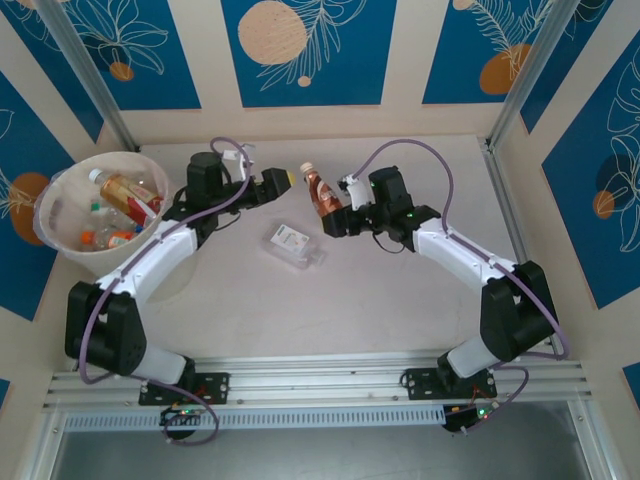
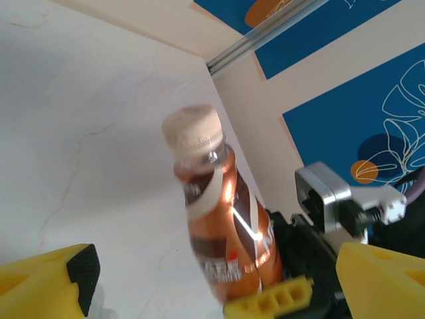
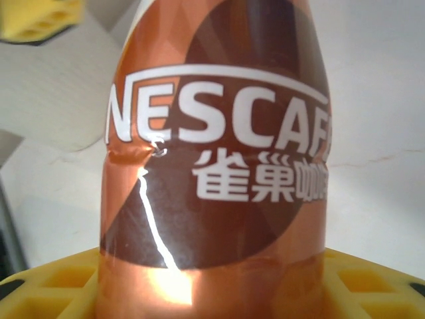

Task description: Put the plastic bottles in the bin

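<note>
A brown Nescafe bottle [image 1: 322, 195] with a cream cap [image 2: 192, 129] hangs tilted above the table. My right gripper [image 1: 337, 218] is shut on its lower body, its yellow pads [image 3: 53, 286] pressing both sides of the label [image 3: 219, 166]. My left gripper [image 1: 283, 181] faces the bottle [image 2: 222, 219] from the left. It is open, with its yellow fingers [image 2: 46, 279] spread wide and nothing between them. A clear bottle with a white label [image 1: 293, 246] lies flat on the table between the arms. The cream bin [image 1: 55, 238] stands at far left and holds several bottles [image 1: 130, 190].
The left arm's forearm [image 1: 160, 255] runs close beside the bin's right side. A metal frame post [image 1: 505, 200] lines the table's right edge, and blue-patterned walls [image 1: 310, 50] close in the back and sides. Bare white tabletop [image 1: 330, 310] lies in front of the clear bottle.
</note>
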